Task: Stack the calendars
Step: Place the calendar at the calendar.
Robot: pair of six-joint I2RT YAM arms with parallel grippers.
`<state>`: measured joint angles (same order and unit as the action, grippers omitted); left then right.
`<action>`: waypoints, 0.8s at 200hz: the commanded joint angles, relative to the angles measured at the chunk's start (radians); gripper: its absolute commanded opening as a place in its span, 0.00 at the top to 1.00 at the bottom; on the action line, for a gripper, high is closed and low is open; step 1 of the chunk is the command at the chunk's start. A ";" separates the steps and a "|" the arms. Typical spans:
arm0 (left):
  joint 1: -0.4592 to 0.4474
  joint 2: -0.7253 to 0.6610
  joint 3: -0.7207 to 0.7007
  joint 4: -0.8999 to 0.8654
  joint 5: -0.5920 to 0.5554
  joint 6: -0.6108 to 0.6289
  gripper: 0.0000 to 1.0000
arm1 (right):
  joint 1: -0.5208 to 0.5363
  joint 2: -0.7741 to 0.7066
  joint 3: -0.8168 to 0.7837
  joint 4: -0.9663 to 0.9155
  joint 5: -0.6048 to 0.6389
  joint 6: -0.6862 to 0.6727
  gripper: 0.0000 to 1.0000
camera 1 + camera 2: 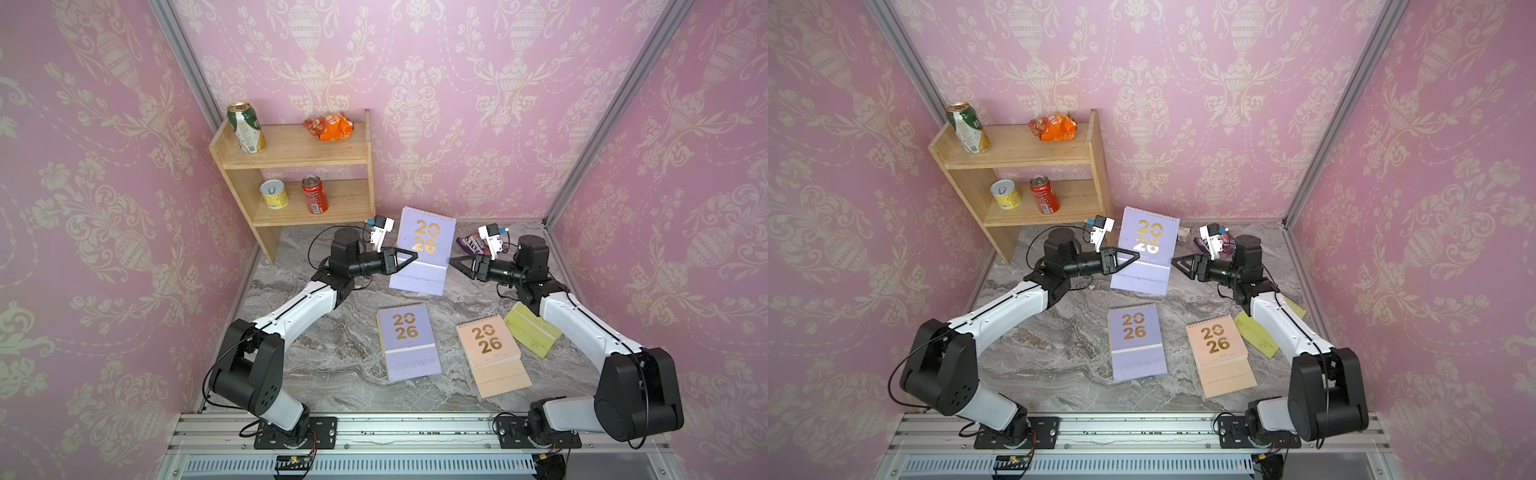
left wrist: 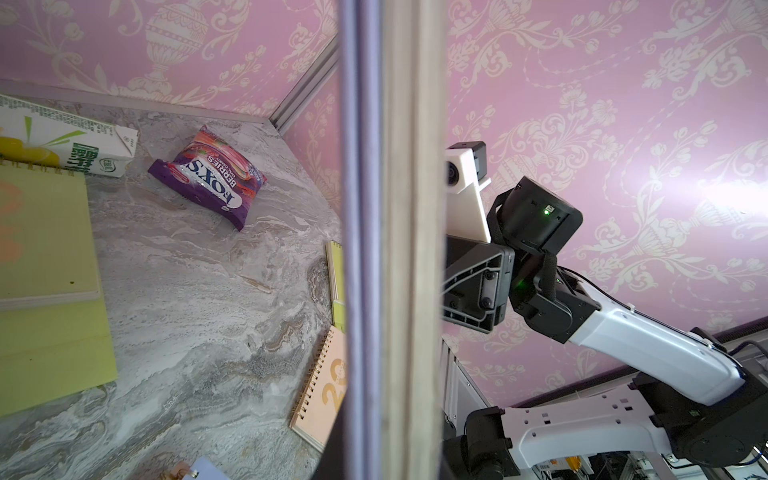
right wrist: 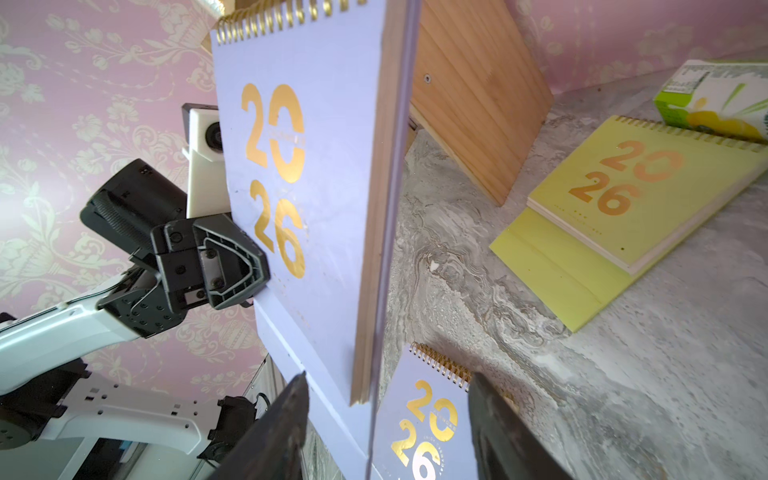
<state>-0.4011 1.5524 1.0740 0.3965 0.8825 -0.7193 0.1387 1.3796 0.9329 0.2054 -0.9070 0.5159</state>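
Left claw (image 1: 409, 258) is clamped on the left edge of a lilac calendar (image 1: 424, 245) and has it up off the surface (image 1: 332, 357), a bit above the middle of both top views. Right claw (image 1: 455, 262) sits just beside that calendar's right edge with its jaws apart. In the right wrist view its fingers (image 3: 274, 432) straddle the edge without pinching it, so I reckon only the left one is carrying it.

Progress-wise it looks barely started.
- Second lilac calendar (image 1: 409, 340) lies flat by itself at lower middle.
- A peach calendar (image 1: 492, 353) lies just to its right.
- One yellow-green calendar (image 1: 530, 332) is half under the right arm (image 1: 582, 328).
- Another yellow-green calendar (image 3: 623, 199) lies flat next to the green-white carton (image 3: 715, 99), hidden behind the lifted one in the top views.

I can't make out any pile, so pretty much all the stacking is left. Purple snack packet (image 2: 208, 174) isn't part of the job.
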 commanded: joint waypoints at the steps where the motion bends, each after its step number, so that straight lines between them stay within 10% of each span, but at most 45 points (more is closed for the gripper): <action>1: 0.003 -0.003 -0.005 0.076 0.064 -0.016 1.00 | 0.023 0.028 0.052 0.025 -0.040 -0.024 0.37; 116: 0.002 0.010 -0.028 0.188 0.141 -0.089 1.00 | 0.112 0.165 0.141 0.137 -0.116 0.027 0.44; 160: 0.002 0.009 -0.031 0.181 0.143 -0.086 0.99 | 0.122 0.171 0.155 0.129 -0.114 0.029 0.87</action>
<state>-0.3843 1.5673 1.0412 0.5041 0.9649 -0.8158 0.2497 1.5387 1.0622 0.3363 -1.0462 0.5449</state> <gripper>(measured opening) 0.131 0.229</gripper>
